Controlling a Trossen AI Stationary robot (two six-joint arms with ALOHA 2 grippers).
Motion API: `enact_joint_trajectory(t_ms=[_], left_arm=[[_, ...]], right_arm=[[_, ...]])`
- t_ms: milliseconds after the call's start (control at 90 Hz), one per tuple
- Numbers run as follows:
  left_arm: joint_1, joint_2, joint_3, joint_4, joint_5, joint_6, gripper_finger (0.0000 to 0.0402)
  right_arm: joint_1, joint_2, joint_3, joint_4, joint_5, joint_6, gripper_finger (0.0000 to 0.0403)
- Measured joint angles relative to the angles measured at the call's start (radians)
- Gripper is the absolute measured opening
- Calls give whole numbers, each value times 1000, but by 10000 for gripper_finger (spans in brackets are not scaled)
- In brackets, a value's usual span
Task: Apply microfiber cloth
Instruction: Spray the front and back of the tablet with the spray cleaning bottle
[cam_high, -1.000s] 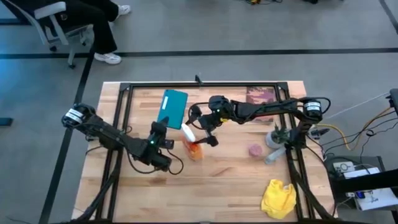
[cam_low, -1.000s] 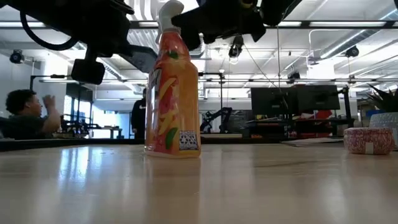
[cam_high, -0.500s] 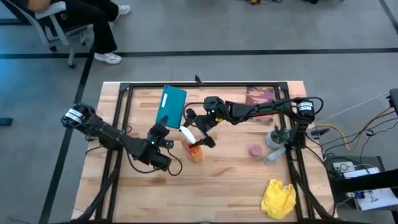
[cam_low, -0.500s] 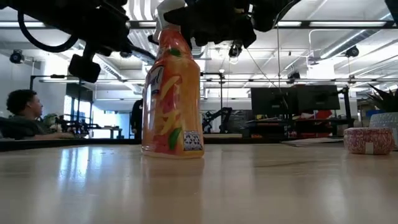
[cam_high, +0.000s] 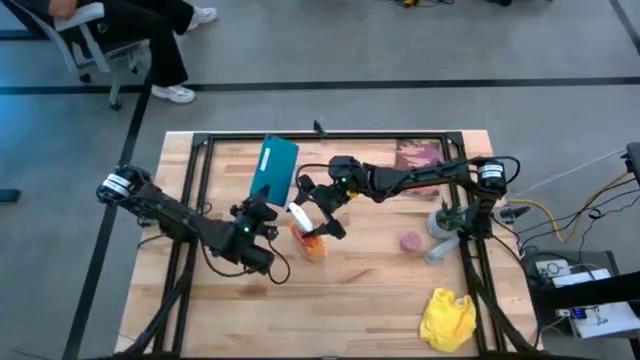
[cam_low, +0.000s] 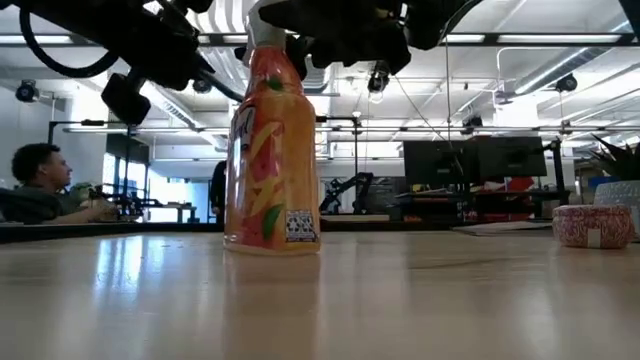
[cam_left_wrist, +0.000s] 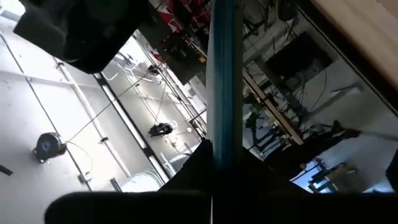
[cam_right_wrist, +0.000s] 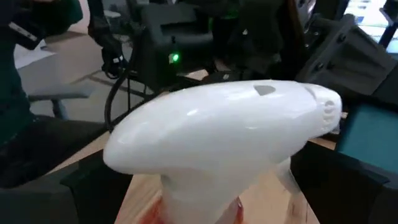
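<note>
An orange spray bottle (cam_low: 270, 150) with a white trigger head (cam_right_wrist: 217, 137) stands upright mid-table, its base on the wood. My right gripper (cam_high: 312, 207) is open around its head from the right. A flat teal tablet (cam_high: 279, 165) lies toward the far edge, and my left gripper (cam_high: 260, 208) is shut on its near end. The left wrist view shows the tablet (cam_left_wrist: 222, 74) edge-on. The yellow microfiber cloth (cam_high: 447, 318) lies crumpled at the near right corner, away from both grippers. My left gripper pinches the tablet's near end (cam_left_wrist: 214, 146) between its two fingers, which lie along the tablet from the near left. Whether the tablet's far end rests on the table, I cannot tell. My right gripper has the bottle's white trigger head (cam_right_wrist: 186, 180) between its two fingers, coming slanting down from the table's right. The bottle's base stays on the table (cam_low: 272, 245).
A pink roll (cam_high: 410, 241) and a grey object (cam_high: 440, 225) sit right of the bottle, with a dark red mat (cam_high: 418, 153) at the far right. Black frame rails (cam_high: 330, 137) border the table. A seated person (cam_low: 40, 180) is beyond the table.
My right gripper has moved toward the table's left with the bottle's head. The bottle slid a little left and now stands upright. My left gripper has risen slightly with the tablet's near end.
</note>
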Motion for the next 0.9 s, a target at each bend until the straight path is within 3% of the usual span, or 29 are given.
enact_joint_trajectory(t_ms=[222,489,900], left_arm=[[1,-26,0,1,0,111,8],[23,-33,2,82,0,92,8],[55,-33,2,230,0,103,8]], right_arm=[[0,0,0,-2,2,5,387],[0,0,0,-10,3,7,382],[0,0,-2,-34,4,33,309]])
